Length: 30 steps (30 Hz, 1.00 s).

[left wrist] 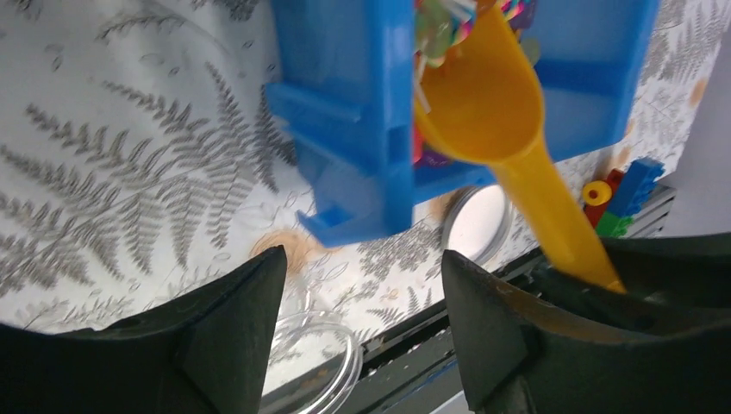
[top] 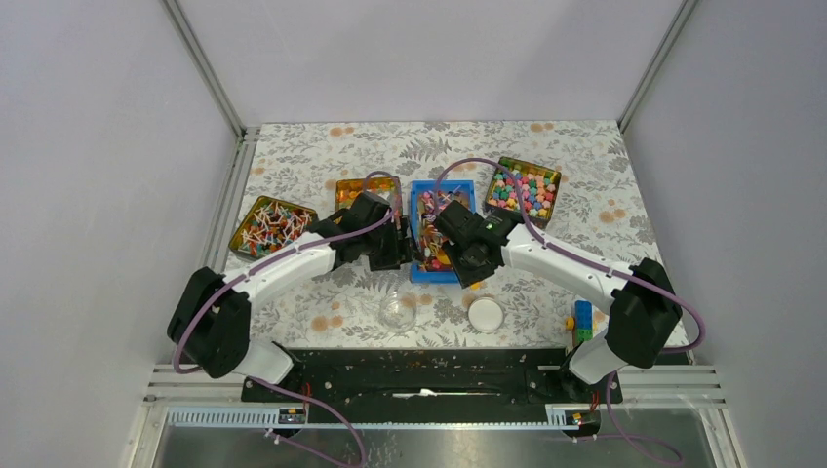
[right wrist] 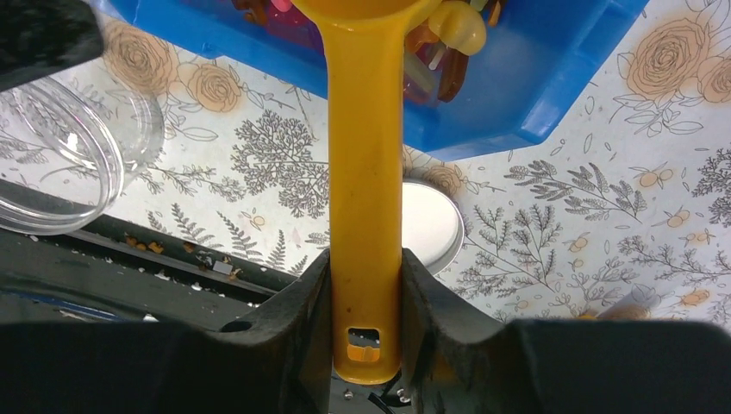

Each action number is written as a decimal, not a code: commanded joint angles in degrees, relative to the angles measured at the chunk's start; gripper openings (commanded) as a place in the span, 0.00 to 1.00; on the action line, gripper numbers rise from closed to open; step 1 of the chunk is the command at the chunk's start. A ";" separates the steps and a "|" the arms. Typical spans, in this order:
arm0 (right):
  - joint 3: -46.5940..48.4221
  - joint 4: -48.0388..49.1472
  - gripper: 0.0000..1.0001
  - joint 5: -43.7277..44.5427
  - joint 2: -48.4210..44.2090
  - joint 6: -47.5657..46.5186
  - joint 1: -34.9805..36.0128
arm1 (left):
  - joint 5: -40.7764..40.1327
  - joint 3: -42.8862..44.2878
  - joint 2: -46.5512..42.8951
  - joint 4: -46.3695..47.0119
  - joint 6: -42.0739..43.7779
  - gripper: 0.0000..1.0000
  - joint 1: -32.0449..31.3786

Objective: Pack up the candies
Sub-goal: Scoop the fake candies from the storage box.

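The candies (top: 436, 216), small mixed-colour wrapped sweets, fill a blue bin (top: 425, 274) at the table's middle. They also show at the top of the left wrist view (left wrist: 441, 19) and of the right wrist view (right wrist: 450, 67). My right gripper (right wrist: 365, 259) is shut on the handle of a yellow scoop (right wrist: 365, 147), whose bowl (left wrist: 487, 99) reaches into the bin among the candies. In the top view this gripper (top: 460, 259) sits at the bin's near right corner. My left gripper (left wrist: 362, 259) is open and holds nothing. It hovers by the bin's near left corner (top: 402, 249).
A clear jar (top: 398, 310) lies near the front edge, with a white lid (top: 485, 312) to its right. Three tins of other sweets stand at back left (top: 272, 224), back centre (top: 351, 187) and back right (top: 527, 190). Toy bricks (top: 582, 320) sit front right.
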 commanded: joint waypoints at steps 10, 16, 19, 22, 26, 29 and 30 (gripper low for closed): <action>3.12 -1.62 0.00 3.82 -2.40 6.23 -5.77 | 5.05 7.57 10.86 12.15 -3.40 0.33 0.00; 4.53 -5.89 0.00 3.38 -3.18 8.00 -5.99 | 6.49 9.32 12.78 12.80 -4.08 0.22 -1.24; 4.43 -5.62 0.00 3.82 -2.22 6.94 -6.20 | 6.62 9.73 13.19 13.17 -4.41 0.22 -2.21; 4.14 -3.42 0.00 3.12 0.04 4.95 -6.32 | 6.75 9.70 13.64 13.27 -4.63 0.22 -2.64; 6.62 -3.20 0.00 2.98 4.55 2.23 -6.96 | 6.89 9.27 13.68 13.24 -4.34 0.17 -2.80; 9.02 -2.71 0.00 1.70 7.64 0.82 -7.09 | 6.72 8.89 13.29 13.07 -4.04 0.14 -2.83; 9.74 -2.46 0.00 1.62 8.58 0.50 -7.10 | 6.65 8.87 13.30 12.95 -3.96 0.13 -2.83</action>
